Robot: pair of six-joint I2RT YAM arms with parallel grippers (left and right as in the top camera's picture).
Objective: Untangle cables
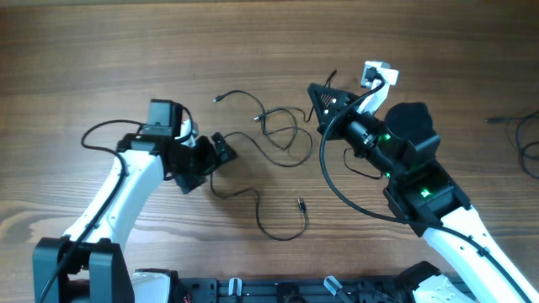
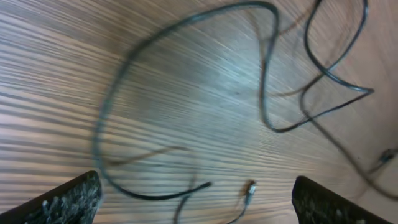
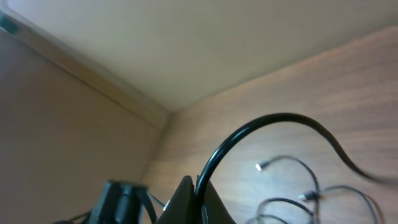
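The cables (image 1: 266,118) sprawl in loose loops mid-table, their long axis running far-left to near-right, between the left gripper (image 1: 223,151), reaching in low with jaws spread wide and empty, and the right gripper (image 1: 317,108), angled far-left and clamped tight, its hold unclear.

Left jaws spread wide; right jaws closed.

Over the desk (image 1: 101,50) stand two arms (image 1: 126,189), with two grippers: the left gripper (image 1: 221,151) and the right gripper (image 1: 318,101). The cables (image 1: 268,119) lie in two groups, one mid-desk tangle and one right-edge bunch (image 1: 524,147); single strands cannot be counted.
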